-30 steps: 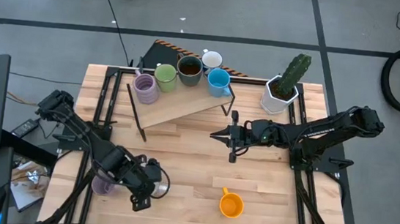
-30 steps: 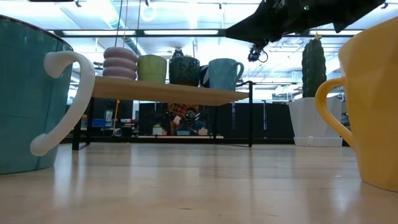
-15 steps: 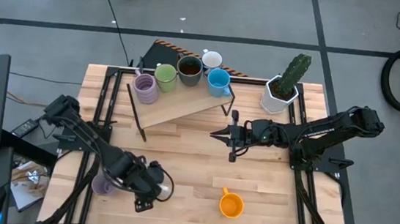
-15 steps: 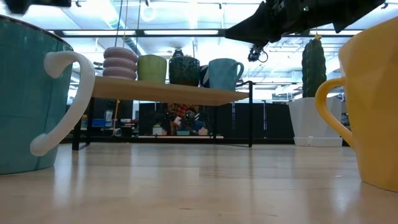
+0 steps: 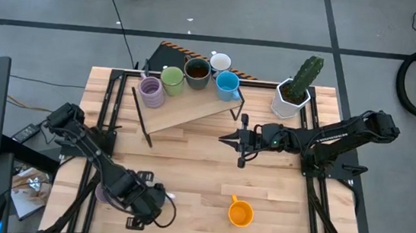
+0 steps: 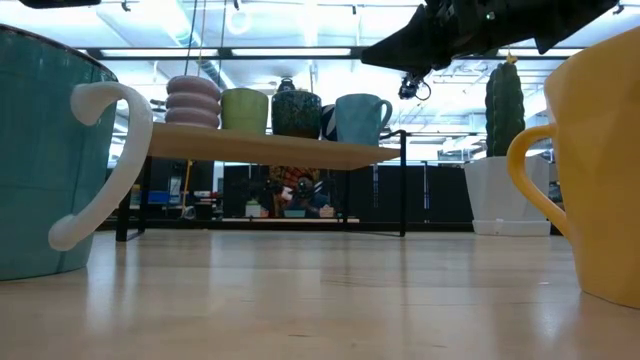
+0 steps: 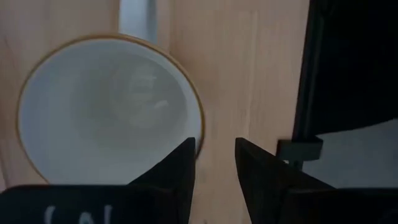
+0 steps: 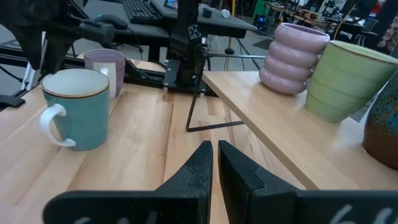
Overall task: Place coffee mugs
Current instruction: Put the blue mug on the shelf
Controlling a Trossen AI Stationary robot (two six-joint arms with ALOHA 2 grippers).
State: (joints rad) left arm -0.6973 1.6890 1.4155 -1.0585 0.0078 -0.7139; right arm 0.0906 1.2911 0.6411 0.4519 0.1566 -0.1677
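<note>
A teal mug with a white handle and white inside (image 7: 102, 112) stands on the table near its near-left corner (image 8: 74, 109), huge at the left of the low view (image 6: 45, 150). My left gripper (image 7: 215, 155) hangs above it (image 5: 152, 201), pointing down, open, its fingers over the mug's rim without touching. A purple mug (image 5: 103, 192) stands beside it and an orange mug (image 5: 240, 212) farther right. Five mugs stand on the wooden shelf (image 5: 193, 107): ribbed purple (image 5: 149, 89), green (image 5: 172, 77), dark brown (image 5: 196, 69), white (image 5: 220, 60), blue (image 5: 227, 82). My right gripper (image 5: 222, 140) hovers shut at mid-table.
A white hexagonal pot with a cactus (image 5: 293, 94) stands at the far right of the table. The shelf rests on thin black wire legs (image 8: 196, 93). Bare wood lies between the shelf and the orange mug. Black frame rails run along both table sides (image 5: 315, 196).
My left gripper has moved toward the table's near edge and come over the teal mug, now covering most of it in the high view. The mug has stayed in place. The right arm has kept still.
</note>
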